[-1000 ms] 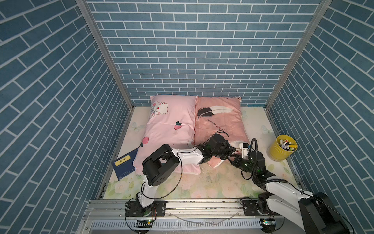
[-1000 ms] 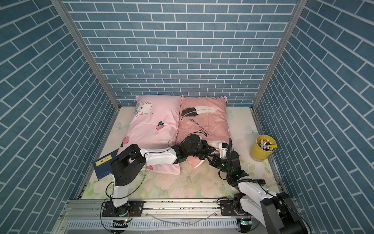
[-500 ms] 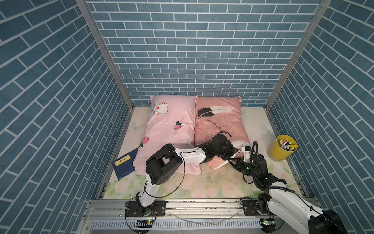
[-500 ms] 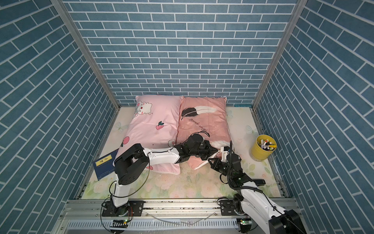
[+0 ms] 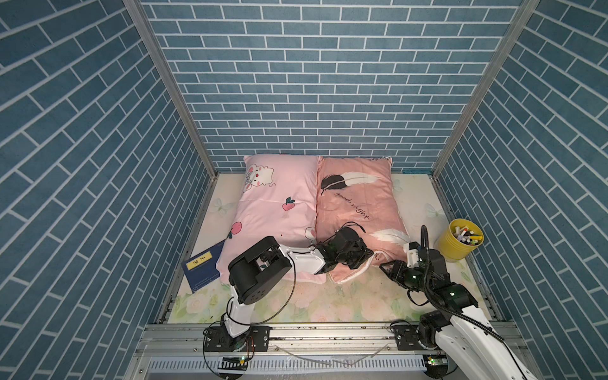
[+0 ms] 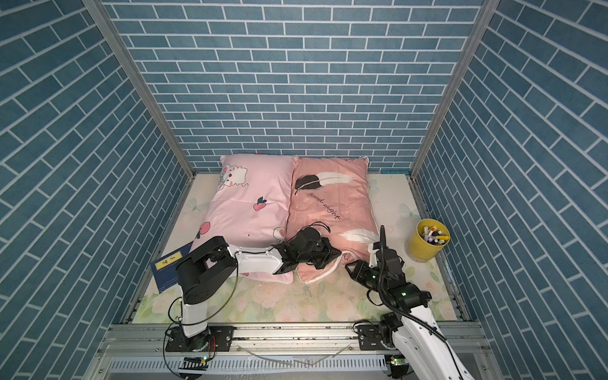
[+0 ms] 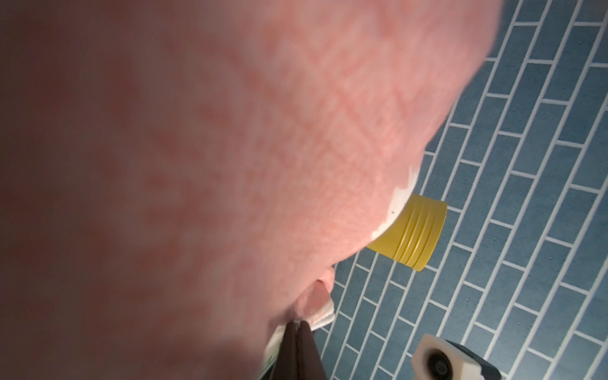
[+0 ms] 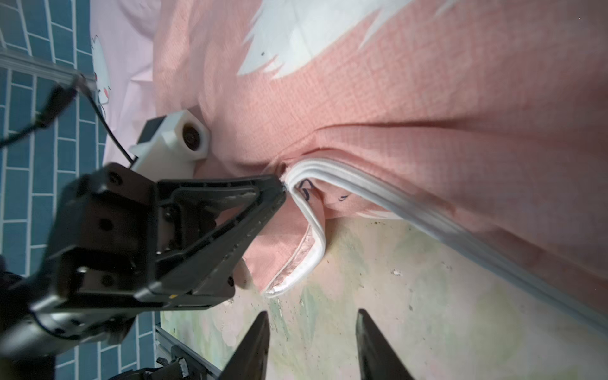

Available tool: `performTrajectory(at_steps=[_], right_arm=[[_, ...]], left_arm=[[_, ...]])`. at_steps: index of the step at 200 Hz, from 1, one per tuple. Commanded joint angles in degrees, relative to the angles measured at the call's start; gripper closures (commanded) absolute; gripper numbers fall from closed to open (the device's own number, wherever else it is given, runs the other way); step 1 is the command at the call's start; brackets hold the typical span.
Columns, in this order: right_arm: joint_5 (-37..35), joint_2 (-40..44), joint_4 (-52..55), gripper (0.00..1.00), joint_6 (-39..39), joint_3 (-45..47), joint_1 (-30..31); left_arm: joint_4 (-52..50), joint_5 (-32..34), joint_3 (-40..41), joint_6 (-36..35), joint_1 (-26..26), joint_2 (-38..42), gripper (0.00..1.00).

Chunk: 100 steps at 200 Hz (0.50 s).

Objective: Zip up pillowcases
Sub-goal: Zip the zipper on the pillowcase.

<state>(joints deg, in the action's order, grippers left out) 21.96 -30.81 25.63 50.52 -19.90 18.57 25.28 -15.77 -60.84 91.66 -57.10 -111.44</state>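
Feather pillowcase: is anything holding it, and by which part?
Left gripper pinches the feather pillowcase at its white-piped edge; right gripper is open, holding nothing.

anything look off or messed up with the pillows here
The near edge of the feather pillowcase gapes open, its white trim bulging in a slack loop, pinched by the left gripper. Nothing looks spilled or torn.

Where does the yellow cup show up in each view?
Top view: yellow cup stands right of the feather pillowcase, near the side wall.
Top view: yellow cup, same spot.
Left wrist: cup partly hidden behind the pillowcase's pink fabric.
Right wrist: not in view.
Shared landmark: the feather pillowcase, visible in all four.
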Motion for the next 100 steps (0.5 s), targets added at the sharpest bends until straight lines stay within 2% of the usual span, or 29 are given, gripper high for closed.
performTrajectory(at_steps=[1,23,57,100], right_arm=[[-0.9,1.1,-3.9,0.54,8.2,2.7,-0.7],[-3.5,0.7,-12.4,0.53,12.8,6.0,-0.6],[-4.0,-6.8,-19.2,0.52,12.7,6.2,-0.7],[-5.0,-11.0,-21.8,0.53,12.1,5.7,-0.8]], left_arm=[[-0.6,1.2,1.5,-0.9,-1.6,0.9,1.00],[0.0,1.6,2.1,0.0,-3.3,0.4,1.00],[1.4,1.2,2.6,1.3,-4.4,-0.6,1.00],[-0.4,1.4,2.6,0.7,-4.8,0.2,1.00]])
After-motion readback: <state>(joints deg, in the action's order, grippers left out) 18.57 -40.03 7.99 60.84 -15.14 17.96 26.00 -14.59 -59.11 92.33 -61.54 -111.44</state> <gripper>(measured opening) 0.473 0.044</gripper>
